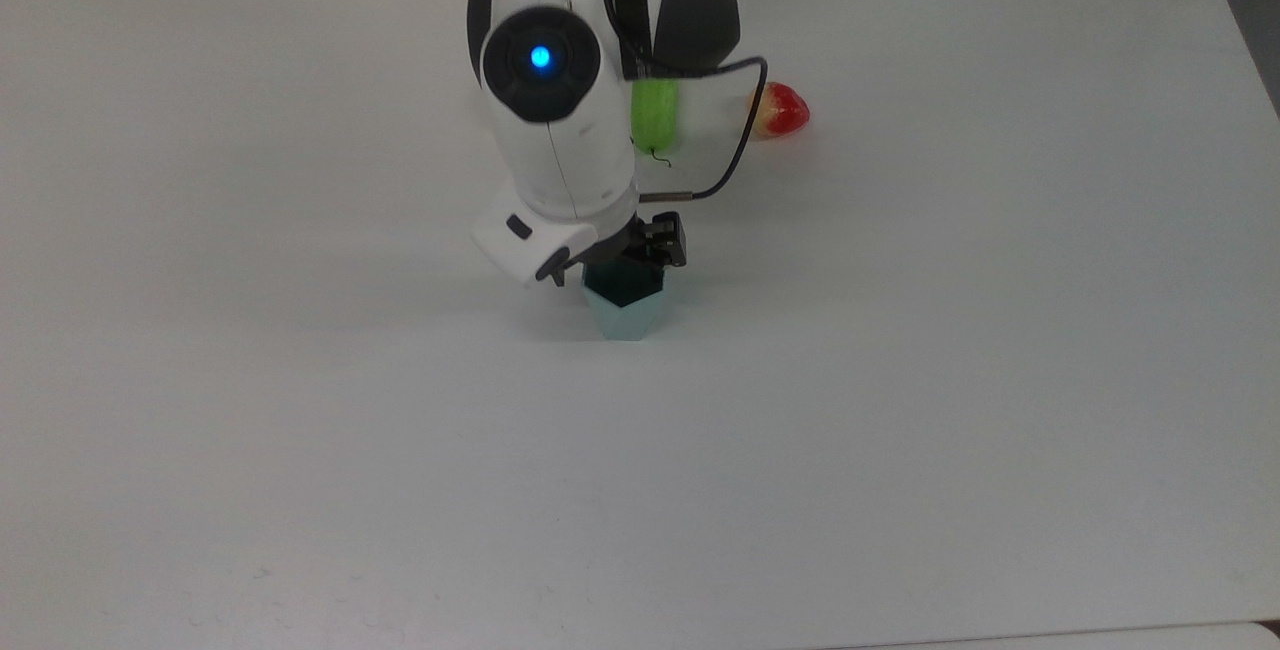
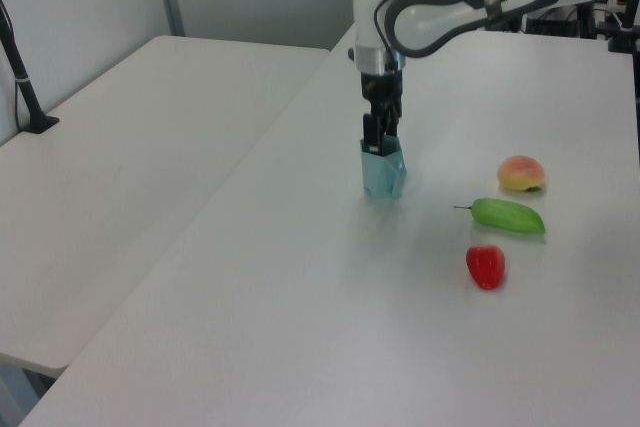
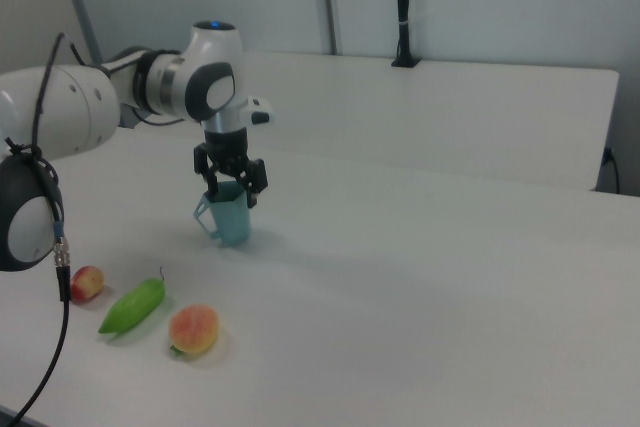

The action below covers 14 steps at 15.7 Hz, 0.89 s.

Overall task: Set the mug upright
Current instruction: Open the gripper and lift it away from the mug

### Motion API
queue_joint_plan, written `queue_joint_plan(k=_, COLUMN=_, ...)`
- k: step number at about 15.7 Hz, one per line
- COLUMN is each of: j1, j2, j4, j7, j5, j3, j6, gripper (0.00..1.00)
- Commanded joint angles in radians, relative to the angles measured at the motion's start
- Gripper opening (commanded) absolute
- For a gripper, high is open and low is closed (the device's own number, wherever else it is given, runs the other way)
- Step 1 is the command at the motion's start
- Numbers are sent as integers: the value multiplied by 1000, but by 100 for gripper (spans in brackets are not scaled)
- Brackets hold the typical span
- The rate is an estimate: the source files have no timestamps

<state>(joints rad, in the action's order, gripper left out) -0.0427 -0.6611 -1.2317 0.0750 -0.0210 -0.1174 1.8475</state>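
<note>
White counter (image 1: 950, 380) fills the scene, with a white robot arm (image 1: 560, 130) reaching down over its middle. Its claw (image 3: 231, 180) hangs spread just above the mug (image 3: 230, 219), gripping nothing. That pale teal mug stands upright on the counter. It looks light, stiff and smooth; the rim wall seems the best hold. Top view hides the handle (image 3: 204, 217) behind the arm.

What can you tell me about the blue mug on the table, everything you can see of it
The mug is pale blue-teal with flat faceted sides, a hexagonal mouth and a small handle on the right view's left. It looks like matte plastic. It stands upright, mouth up, on the white table. The end effector sits at its rim, open, one finger reaching inside.
</note>
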Motion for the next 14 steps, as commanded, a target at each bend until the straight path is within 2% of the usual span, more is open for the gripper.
queue_joint_plan(k=1, j1=7, j2=156, j4=-37, j7=66, j5=7, j3=-1, j6=1, gripper=100)
queue_joint_plan(k=5, j1=34, j2=290, j4=-55, j7=81, j5=-10, j3=-1, j6=-20, gripper=100)
queue_joint_plan(k=8, j1=49, j2=386, j4=-75, j7=156, j5=-16, j3=-1, j6=-109, gripper=100)
queue_joint_plan(k=14, j1=37, j2=627, j4=-204, j7=304, j5=-19, j3=-7, j6=-367, gripper=100)
